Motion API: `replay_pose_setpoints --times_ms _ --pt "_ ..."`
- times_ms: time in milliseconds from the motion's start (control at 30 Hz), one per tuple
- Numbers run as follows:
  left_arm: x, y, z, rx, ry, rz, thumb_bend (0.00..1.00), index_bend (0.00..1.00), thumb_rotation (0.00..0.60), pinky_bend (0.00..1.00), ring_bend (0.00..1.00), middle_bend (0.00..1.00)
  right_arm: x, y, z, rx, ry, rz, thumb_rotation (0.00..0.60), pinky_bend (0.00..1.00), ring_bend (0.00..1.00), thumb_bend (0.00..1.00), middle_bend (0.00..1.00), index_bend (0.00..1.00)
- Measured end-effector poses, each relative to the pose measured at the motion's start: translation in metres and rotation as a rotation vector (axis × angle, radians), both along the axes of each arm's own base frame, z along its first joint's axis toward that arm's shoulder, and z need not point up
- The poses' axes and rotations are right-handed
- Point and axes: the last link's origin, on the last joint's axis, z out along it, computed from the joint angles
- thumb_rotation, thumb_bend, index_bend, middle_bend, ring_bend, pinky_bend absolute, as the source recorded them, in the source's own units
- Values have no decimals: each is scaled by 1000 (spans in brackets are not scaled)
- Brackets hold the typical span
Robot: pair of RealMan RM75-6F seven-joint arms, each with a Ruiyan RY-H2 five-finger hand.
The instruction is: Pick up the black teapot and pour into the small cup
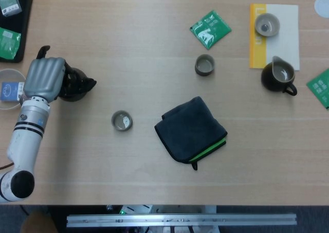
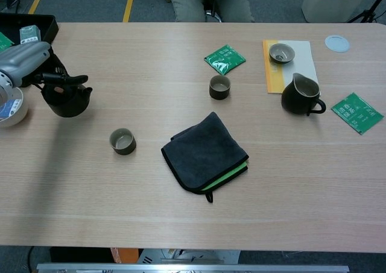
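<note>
One black teapot (image 1: 76, 85), far left of the counter (image 1: 154, 32), spout pointing right; in the chest view it looks upright. Left hand (image 1: 43, 77) sits over the teapot's left side, dark fingers (image 2: 63, 78) curled in at its top and handle; it grips the pot, though the contact itself is mostly hidden under the grey hand shell. The pot is lifted off the counter. Right hand not visible in either view. Two small cups without handles: one small cup (image 1: 122, 121) right of and nearer than the teapot, well apart from it; a second cup (image 1: 204, 65) mid-counter. One shallow bowl (image 1: 267, 24) on a white-and-yellow sheet (image 1: 280, 37), one only. One dark pitcher (image 1: 277, 76) with handle just below that sheet. One dark folded cloth (image 1: 191, 129) with a green edge, centre of the counter. Green packets on the counter: two, one packet (image 1: 210, 29) above the second cup, another packet (image 1: 320, 86) at the right edge. One round clear dish (image 1: 10, 89) with a blue item inside, just left of the left hand. One black tray (image 1: 14, 24) at the top left corner holding more packets. One pale round disc (image 2: 337, 43) at the far right corner.
</note>
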Motion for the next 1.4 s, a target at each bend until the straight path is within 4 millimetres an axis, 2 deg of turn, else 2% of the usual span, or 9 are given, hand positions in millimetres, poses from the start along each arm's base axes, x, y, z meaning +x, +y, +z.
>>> replay_pose_setpoints --times_ms 267,400,767,867,967,1033,1100,1300,1400 --pt "2 0 10 61 -5 -22 137 949 291 78 910 1000 2 0 -1 2 3 3 600 299 285 185 421 458" --pt "2 -1 11 79 1 -22 137 949 258 78 911 1000 2 0 -1 3 3 1 600 299 285 185 421 458" --pt "3 -1 14 147 -17 -26 193 929 255 78 918 1000 4 1 -1 0 5 3 600 299 285 186 421 458" --pt "3 0 16 180 -24 -34 194 906 225 80 921 1000 4 2 -1 0 6 2 600 299 285 185 421 458" --pt "3 1 19 227 -13 -51 194 900 144 82 919 1000 5 2 -1 -2 7 3 600 299 285 186 421 457" --pt "3 2 21 256 -5 -60 195 902 131 82 904 1000 5 2 -1 -2 8 3 600 299 285 185 421 458" --pt "2 3 22 279 13 -66 210 910 142 82 893 1000 6 2 -1 -2 8 3 600 299 285 185 421 458" --pt "1 3 24 307 50 -74 280 931 231 82 891 1000 6 3 0 -4 10 2 600 299 285 186 421 458" --pt "0 3 24 317 76 -81 295 933 239 82 892 1000 6 3 0 -4 10 1 600 299 285 185 421 458"
